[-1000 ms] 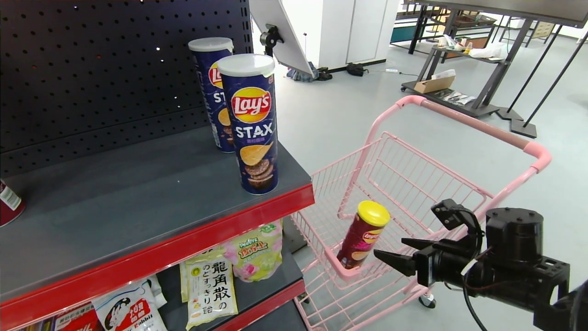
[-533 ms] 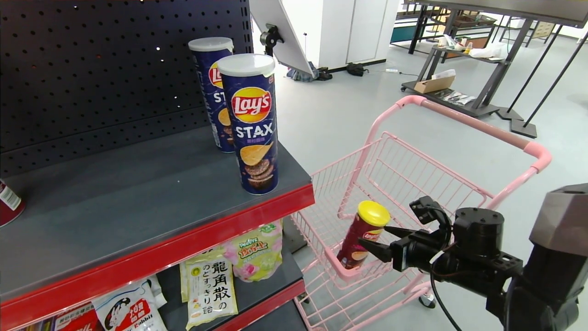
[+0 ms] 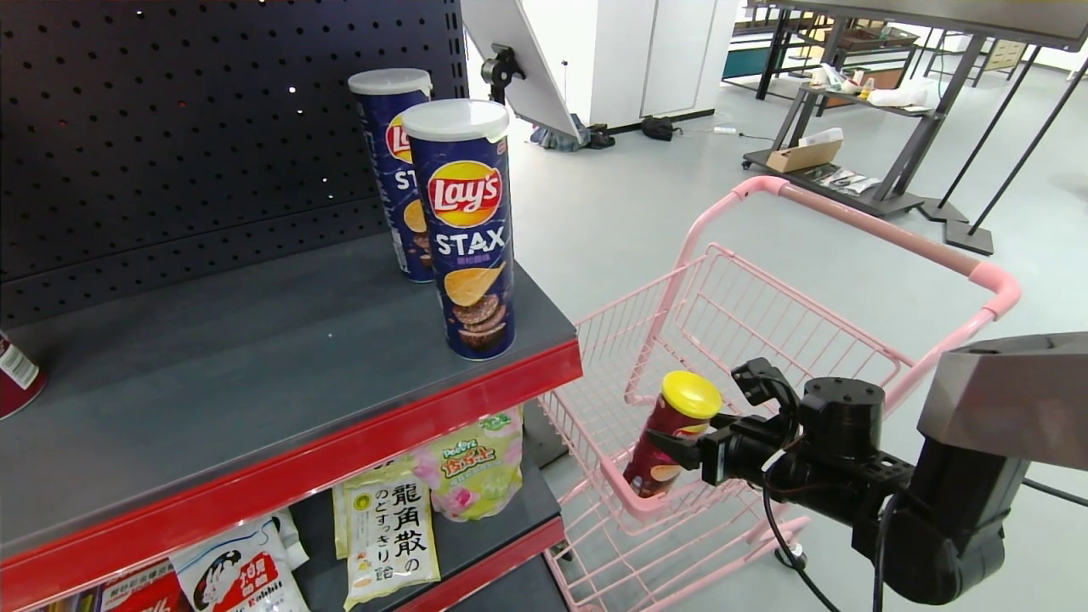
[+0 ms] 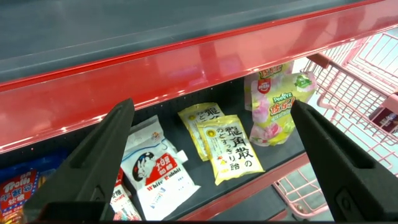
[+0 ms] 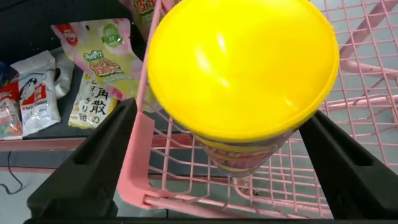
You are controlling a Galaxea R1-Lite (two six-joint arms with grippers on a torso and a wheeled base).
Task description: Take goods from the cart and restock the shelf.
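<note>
A red chip can with a yellow lid [image 3: 690,396] stands tilted in the front corner of the pink cart [image 3: 850,217], beside the shelf. My right gripper [image 3: 684,427] is open at the can's upper part, one finger on each side and not pressing it. In the right wrist view the yellow lid [image 5: 242,68] sits between the two spread fingers [image 5: 81,174]. My left gripper [image 4: 214,165] is open and holds nothing, in front of the lower shelf where snack bags [image 4: 230,149] lie. Two tall blue chip cans [image 3: 463,229] stand at the right end of the grey upper shelf [image 3: 255,357].
The upper shelf has a red front edge [image 3: 340,442] and a black pegboard back [image 3: 170,127]. A dark red item [image 3: 13,374] shows at its far left. Snack bags [image 3: 391,518] fill the lower shelf. Behind the cart are metal racks [image 3: 850,127] on grey floor.
My right arm has moved left toward the shelf, bringing its open fingers from beside the can to either side of it. The can and cart have stayed put.
</note>
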